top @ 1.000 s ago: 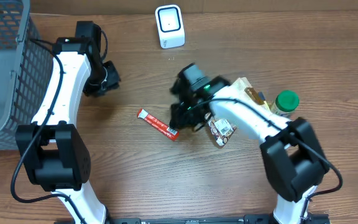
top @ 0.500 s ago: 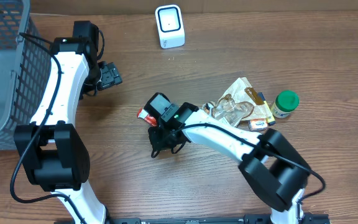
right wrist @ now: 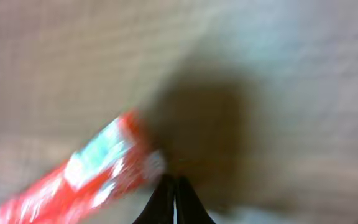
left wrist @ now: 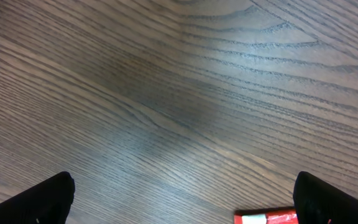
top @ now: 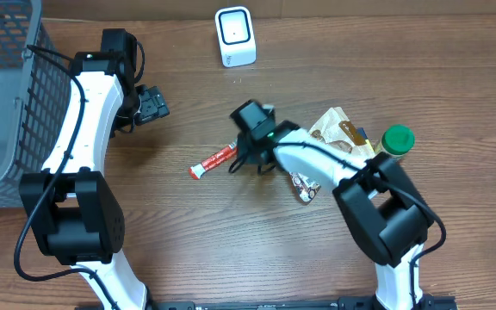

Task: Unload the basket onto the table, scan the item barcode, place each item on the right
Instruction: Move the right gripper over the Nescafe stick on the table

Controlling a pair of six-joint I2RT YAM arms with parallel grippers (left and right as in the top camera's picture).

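Your right gripper (top: 241, 157) is fully closed but empty, close to the end of the red stick packet (top: 213, 161). The packet lies slanted between the two arms, well apart from the white scanner (top: 235, 36) at the far edge of the table (top: 188, 250). That thin pinch is the risk: swing quickly and the packet may slip free or flop, turning its barcode away from the scanner window. Your left gripper (top: 153, 103) hangs spread wide and holds nothing. No view shows you the barcode. The right wrist view is blurred, so you cannot judge exactly how far the packet sits from the fingertips (right wrist: 164, 202). The left wrist view cuts the packet off at the bottom edge.
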